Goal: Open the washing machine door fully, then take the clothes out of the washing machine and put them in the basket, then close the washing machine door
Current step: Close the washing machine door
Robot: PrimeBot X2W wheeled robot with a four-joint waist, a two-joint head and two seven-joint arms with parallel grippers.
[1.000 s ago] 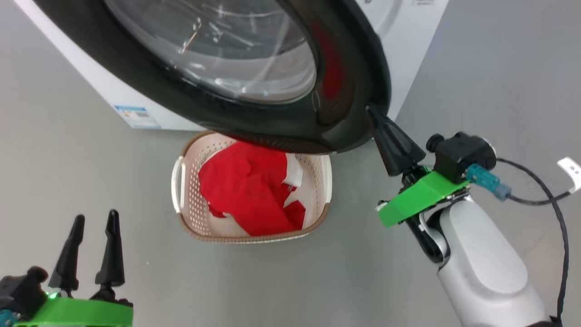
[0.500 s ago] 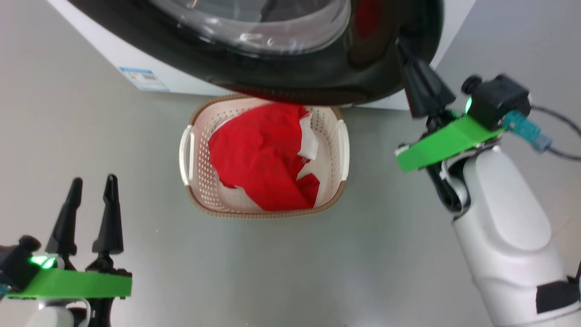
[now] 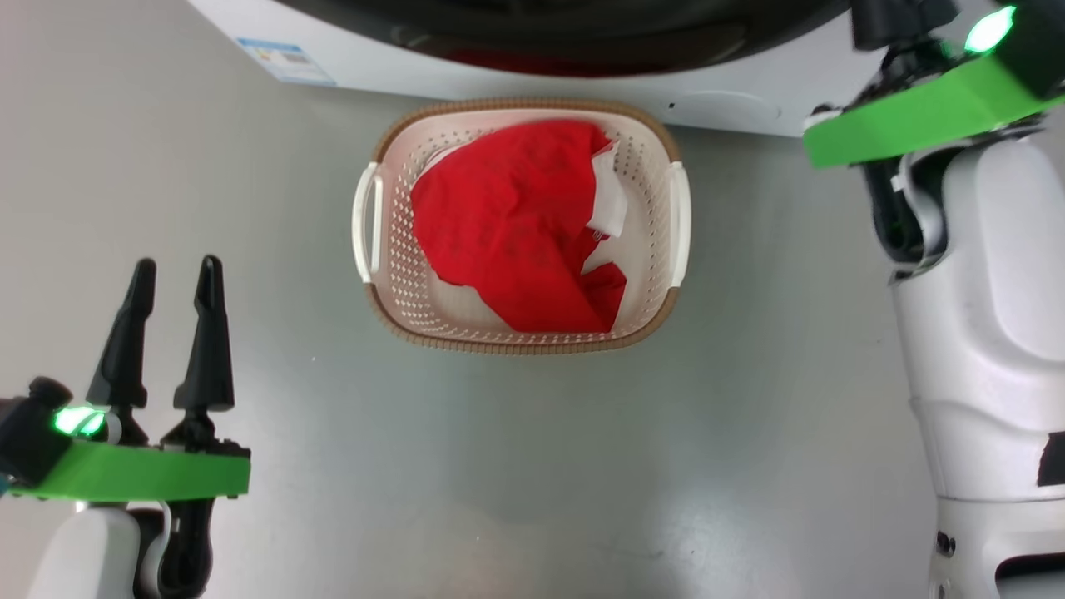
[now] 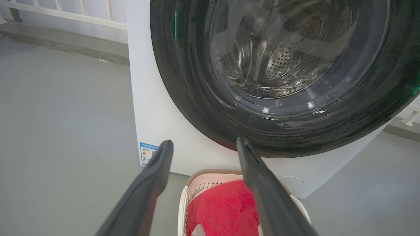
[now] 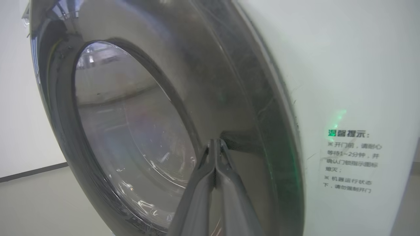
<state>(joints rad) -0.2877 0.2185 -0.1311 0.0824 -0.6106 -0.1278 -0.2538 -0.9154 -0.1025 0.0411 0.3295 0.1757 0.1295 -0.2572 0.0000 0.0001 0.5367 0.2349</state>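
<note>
Washing machine door (image 4: 183, 82) flat against front of washing machine (image 4: 154, 124), face turned to near side; round, so no long axis. Whether latched: can't tell. Perforated drum visible thru the glass.

Right gripper (image 5: 215, 141) at door's right side, fingers pressed together w/ nothing between, tips at the black rim by the handle recess (touching or just off it, can't tell).

Basket (image 3: 516, 345) on grey floor (image 3: 499, 482) just in front of machine, below the door. Long axis left-right, parallel to machine front, white handles at left and right ends. Clothes (image 3: 516, 233) heaped inside, red, white trim toward the right.

Small blue label (image 3: 287, 60) on machine front, left of basket.

Left gripper (image 3: 175, 266) near and left, well apart from basket, fingers spread, empty, pointing far toward machine.
</note>
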